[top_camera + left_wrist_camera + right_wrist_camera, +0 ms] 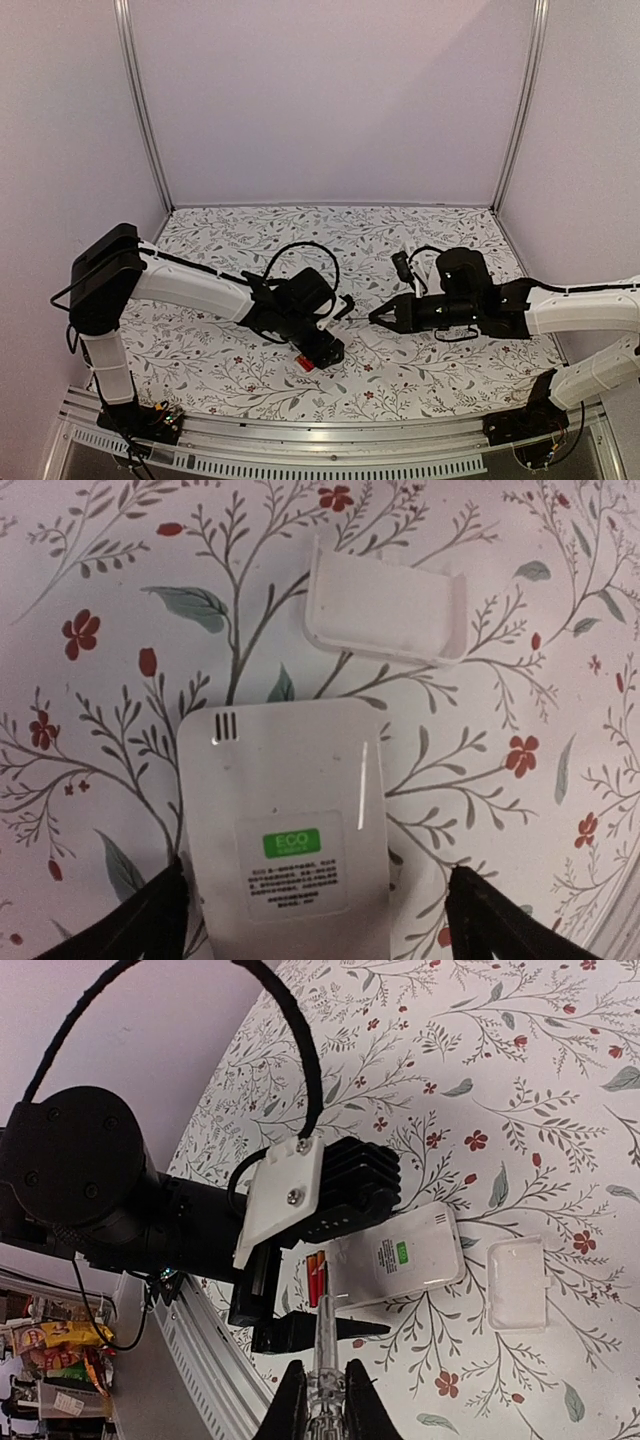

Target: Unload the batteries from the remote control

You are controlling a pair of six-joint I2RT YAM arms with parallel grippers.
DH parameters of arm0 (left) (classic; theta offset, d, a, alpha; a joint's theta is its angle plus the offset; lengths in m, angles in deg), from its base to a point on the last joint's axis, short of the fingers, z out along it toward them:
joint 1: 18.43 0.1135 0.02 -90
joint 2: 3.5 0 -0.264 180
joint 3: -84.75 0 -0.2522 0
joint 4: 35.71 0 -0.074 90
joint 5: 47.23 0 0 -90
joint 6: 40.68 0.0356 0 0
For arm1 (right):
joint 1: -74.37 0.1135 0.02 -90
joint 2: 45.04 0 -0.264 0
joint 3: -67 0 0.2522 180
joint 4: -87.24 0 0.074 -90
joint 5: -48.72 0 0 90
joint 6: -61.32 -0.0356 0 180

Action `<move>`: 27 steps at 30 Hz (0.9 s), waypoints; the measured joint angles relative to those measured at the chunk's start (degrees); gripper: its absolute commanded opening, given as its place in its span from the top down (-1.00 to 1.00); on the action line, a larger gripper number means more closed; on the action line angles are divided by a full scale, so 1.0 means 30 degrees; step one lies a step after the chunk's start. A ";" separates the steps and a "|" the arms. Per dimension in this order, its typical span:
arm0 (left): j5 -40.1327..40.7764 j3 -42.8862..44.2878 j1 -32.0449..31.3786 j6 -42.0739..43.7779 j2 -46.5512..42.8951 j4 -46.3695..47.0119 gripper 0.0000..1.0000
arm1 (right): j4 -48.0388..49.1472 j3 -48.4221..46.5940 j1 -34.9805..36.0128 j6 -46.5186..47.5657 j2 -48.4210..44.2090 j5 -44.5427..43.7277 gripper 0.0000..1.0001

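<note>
Floral-print bench (430, 235) with pale walls (330, 100) behind is where both my arms reach in toward the middle. On it I count one white remote (285, 810), lying flat with a green ECO sticker (291, 842) facing up, and one white battery cover (385, 605), off the remote and resting on the cloth just beyond its far end, close but not touching.

My left hand (318, 880) hangs right over the remote with its two fingers (150, 920) spread wide, one on each side of the body, gripping nothing. My right hand (320, 1395) is held off to the side, near the remote but apart from it, fingers closed on a thin stick-like tool pointing at it.

From the right wrist I count two batteries (316, 1278), orange-red, side by side at the remote's end under my left hand. Whether they sit in the compartment or on the bench, I cannot tell.
</note>
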 measured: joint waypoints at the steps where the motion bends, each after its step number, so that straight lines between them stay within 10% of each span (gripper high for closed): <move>1: -0.0022 -0.0080 -0.0015 0.0080 -0.0051 0.0204 -0.99 | -0.0160 0.0058 -0.0007 -0.0007 -0.0175 -0.0160 1.00; 15: 0.0976 -0.8189 -0.0066 -0.1195 -0.7016 0.4262 -0.99 | -0.2346 -0.1042 0.0087 0.0809 0.0576 -0.0911 1.00; 27: 0.2011 -0.9522 -0.1064 -0.1676 -0.6346 0.6237 -0.73 | -0.2761 -0.3614 0.1523 0.1224 0.4925 -0.0066 1.00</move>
